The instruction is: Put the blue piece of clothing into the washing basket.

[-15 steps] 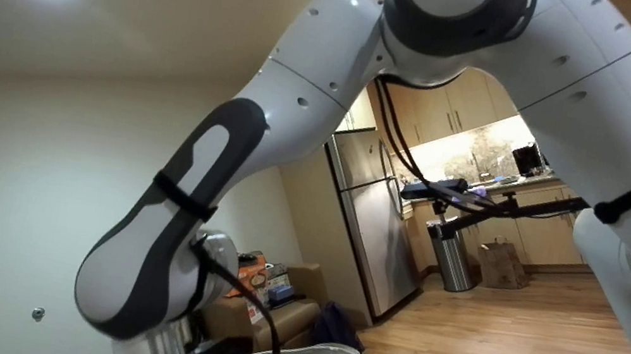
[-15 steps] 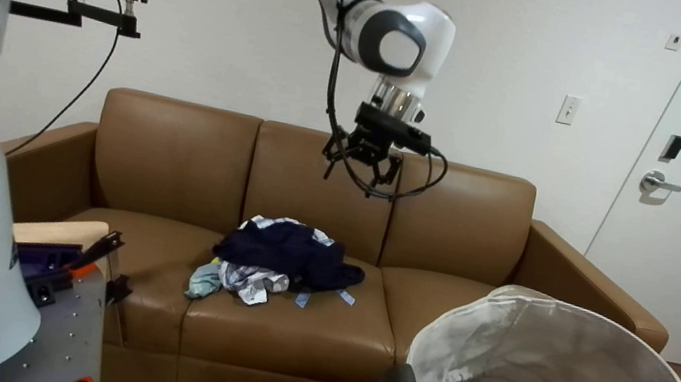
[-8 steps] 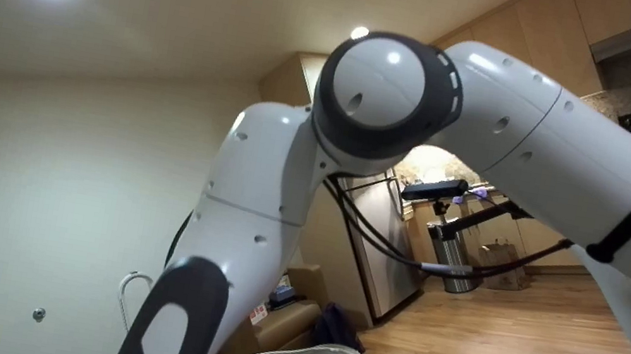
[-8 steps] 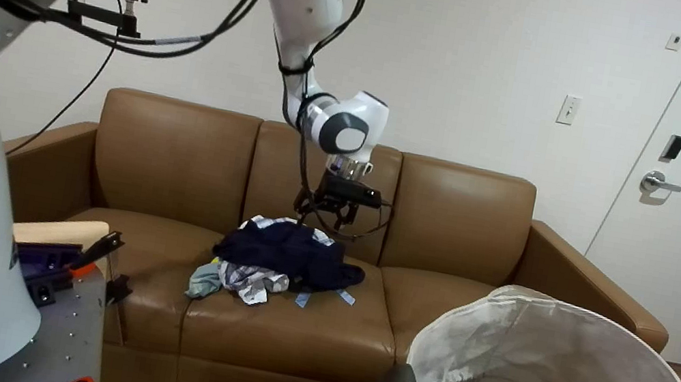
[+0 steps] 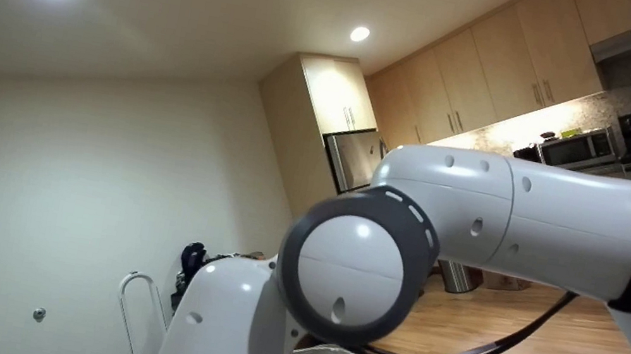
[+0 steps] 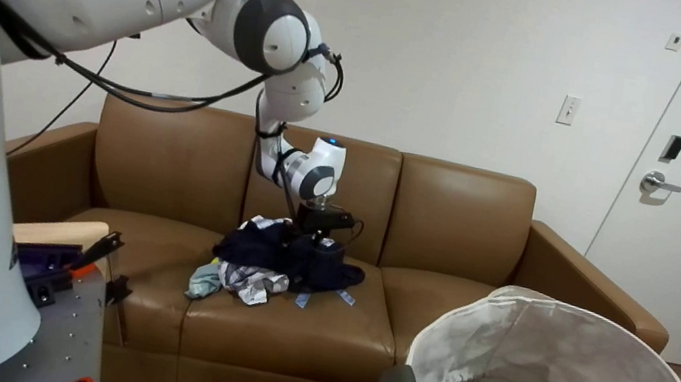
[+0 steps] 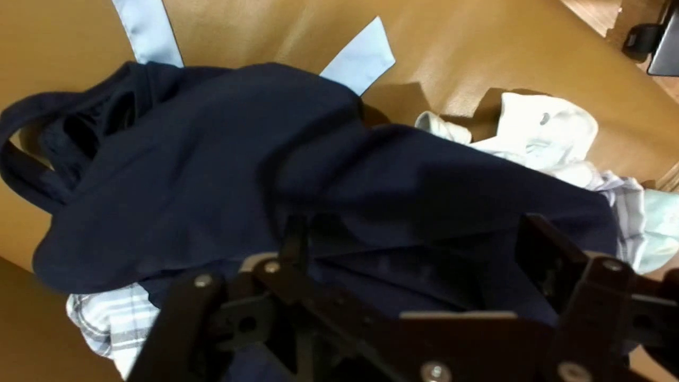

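Tool [image 7: 414,233] spread wide over navy garment [image 7: 318,175] on couch [image 6: 301,340], contact unclear; likely set to pinch a fold.

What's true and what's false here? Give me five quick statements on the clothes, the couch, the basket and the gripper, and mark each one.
1. The navy garment lies on the couch. True.
2. The gripper is shut. False: its jaws stand apart over the navy garment.
3. Plaid cloth peeks out from under the navy garment. True.
4. The navy garment is inside the washing basket. False: it is on the couch.
5. Two pale blue strips stick out past the navy garment's edge. True.
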### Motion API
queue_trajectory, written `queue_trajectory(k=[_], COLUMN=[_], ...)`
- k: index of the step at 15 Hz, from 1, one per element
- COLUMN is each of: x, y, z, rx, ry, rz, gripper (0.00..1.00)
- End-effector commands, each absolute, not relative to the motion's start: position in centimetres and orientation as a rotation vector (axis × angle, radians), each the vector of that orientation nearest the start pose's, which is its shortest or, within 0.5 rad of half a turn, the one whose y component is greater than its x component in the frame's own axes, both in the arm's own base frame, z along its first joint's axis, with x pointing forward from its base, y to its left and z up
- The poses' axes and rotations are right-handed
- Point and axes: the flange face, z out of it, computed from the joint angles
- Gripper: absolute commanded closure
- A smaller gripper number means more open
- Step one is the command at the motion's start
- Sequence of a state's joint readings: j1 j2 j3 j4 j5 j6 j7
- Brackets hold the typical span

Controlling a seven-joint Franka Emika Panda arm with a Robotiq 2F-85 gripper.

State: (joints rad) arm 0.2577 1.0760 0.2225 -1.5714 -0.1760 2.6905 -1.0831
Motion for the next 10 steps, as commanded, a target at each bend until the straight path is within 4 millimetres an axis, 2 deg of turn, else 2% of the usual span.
queue_trajectory(k=[1,3,5,7,8,9,10], x=[60.2,60.9,62.1,63.1,63.3,63.1,62.3], y=[30.4,30.1,30.5,31.1,31.4,31.7,32.2], z=[1.9,1.7,0.1,-2.4,-4.2,-5.6,-7.5], rx=[2.239,2.237,2.177,2.150,2.130,2.108,2.115], ry=[2.312,2.267,2.324,2.363,2.413,2.476,2.566], rz=[0.174,0.178,0.327,0.462,0.507,0.514,0.434], gripper=[0.00,0.00,0.00,0.00,0.00,0.00,0.00])
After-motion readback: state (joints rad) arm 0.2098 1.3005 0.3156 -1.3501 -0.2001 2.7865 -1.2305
